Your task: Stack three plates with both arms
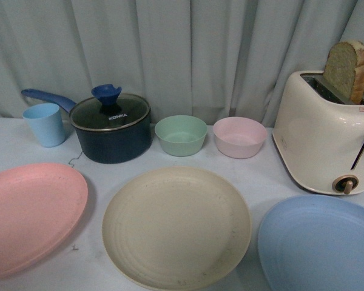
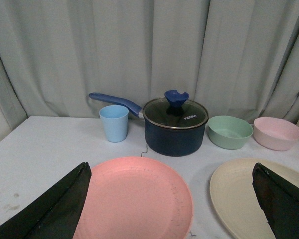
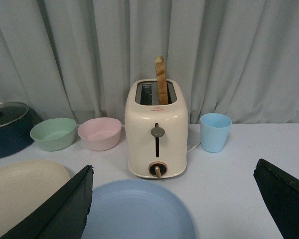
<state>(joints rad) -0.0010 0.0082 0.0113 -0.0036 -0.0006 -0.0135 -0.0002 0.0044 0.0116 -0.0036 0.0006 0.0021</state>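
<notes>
Three plates lie side by side along the table's front in the front view: a pink plate at left, a cream-beige plate in the middle, a light blue plate at right. Neither arm shows in that view. My left gripper is open above the pink plate, with the beige plate under its other finger. Over the blue plate my right gripper hangs open, holding nothing.
Behind the plates stand a blue cup, a dark lidded saucepan, a green bowl, a pink bowl and a cream toaster with bread in it. A second blue cup stands beside the toaster. Grey curtains close the back.
</notes>
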